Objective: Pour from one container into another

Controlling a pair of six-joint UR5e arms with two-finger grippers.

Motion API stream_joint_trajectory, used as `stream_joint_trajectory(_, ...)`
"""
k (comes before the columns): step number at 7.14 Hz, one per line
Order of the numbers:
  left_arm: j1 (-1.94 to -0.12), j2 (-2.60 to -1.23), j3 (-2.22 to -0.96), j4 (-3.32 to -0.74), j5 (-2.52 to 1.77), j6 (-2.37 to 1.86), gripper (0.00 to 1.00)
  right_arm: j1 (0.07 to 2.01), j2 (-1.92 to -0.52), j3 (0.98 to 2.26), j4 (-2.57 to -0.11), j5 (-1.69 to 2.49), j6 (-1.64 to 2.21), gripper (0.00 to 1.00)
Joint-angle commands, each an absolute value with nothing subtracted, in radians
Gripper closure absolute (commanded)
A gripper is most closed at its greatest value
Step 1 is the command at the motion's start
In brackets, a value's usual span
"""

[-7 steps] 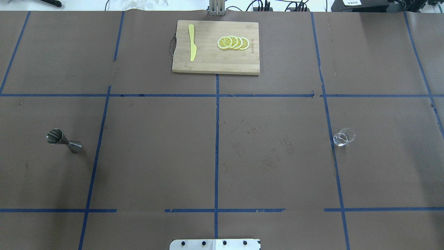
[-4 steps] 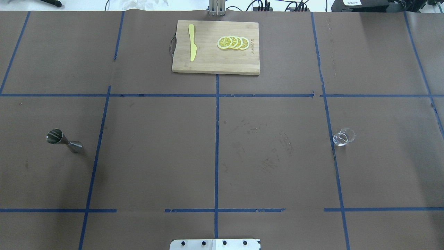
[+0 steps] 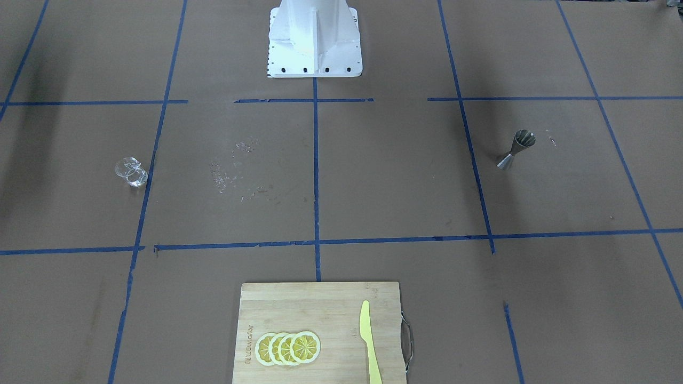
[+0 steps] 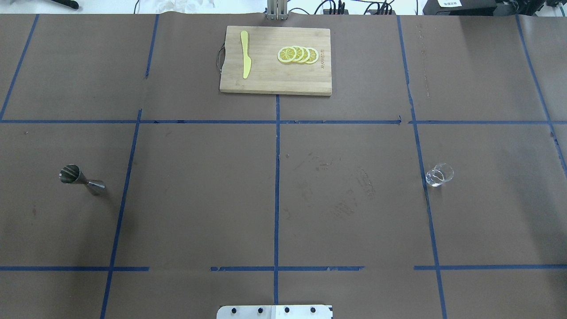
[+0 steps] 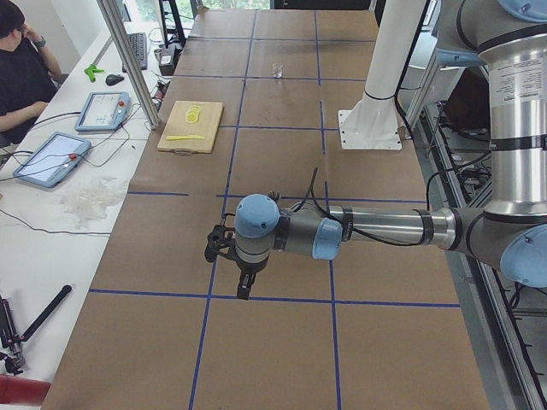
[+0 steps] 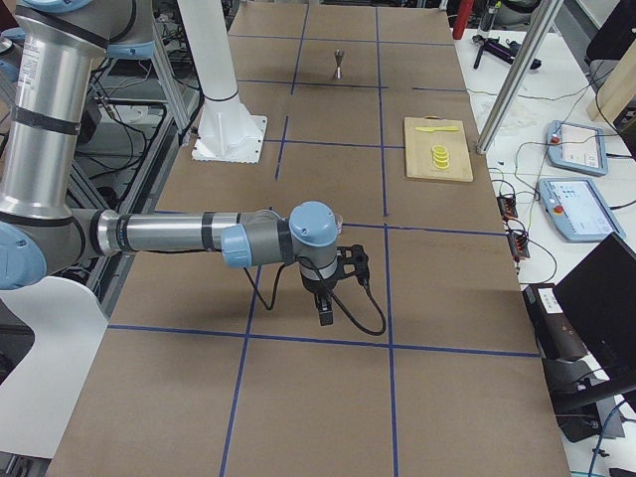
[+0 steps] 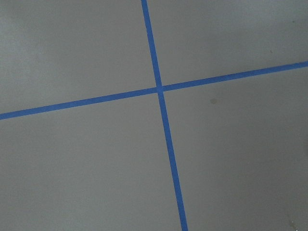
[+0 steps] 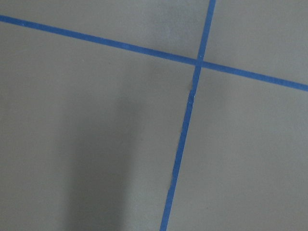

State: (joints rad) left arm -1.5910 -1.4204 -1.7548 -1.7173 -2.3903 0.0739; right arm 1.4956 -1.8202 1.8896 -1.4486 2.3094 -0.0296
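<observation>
The clear glass cup [image 4: 439,174] [image 3: 131,172] stands upright on the table's right side, far off in the left side view [image 5: 277,70]. The metal hourglass jigger [image 4: 82,179] [image 3: 515,149] [image 6: 339,63] stands upright on the table's left side. Neither gripper appears in the overhead or front views. My left gripper [image 5: 244,289] shows only in the left side view, pointing down above the table. My right gripper [image 6: 324,316] shows only in the right side view, also pointing down. I cannot tell whether either is open or shut. Both wrist views show only brown paper and blue tape.
A wooden cutting board [image 4: 274,79] lies at the far middle with several lemon slices [image 4: 297,54] and a yellow knife [image 4: 245,53]. The white robot base [image 3: 315,37] stands at the near edge. A seated person [image 5: 21,68] and tablets are beside the table.
</observation>
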Motion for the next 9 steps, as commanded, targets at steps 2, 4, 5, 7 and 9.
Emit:
stream_joint_trajectory(2,-1.592,-1.449,-1.753,-1.742,-2.401,0.066,0.0,1.496,-1.773,1.875,-1.463,2.315,-0.026,0.0)
stream_joint_trajectory(4,-1.592,-1.503,-1.744,-1.837,-2.395,0.063,0.0,1.496,-1.773,1.876,-1.462,2.316,-0.026,0.0)
stream_joint_trajectory(5,-1.592,-1.502,-1.724,-1.935,-2.398,0.063,0.0,1.496,-1.773,1.875,-1.46,2.325,-0.026,0.0)
stream_joint_trajectory(7,-1.591,-1.523,-1.661,-2.029,-2.434,0.066,0.0,1.496,-1.775,1.879,-1.456,2.364,-0.028,0.0)
stream_joint_trajectory(9,-1.592,-1.511,-1.625,-2.168,-2.462,0.048,0.0,1.496,-1.775,1.876,-1.45,2.362,-0.028,0.0)
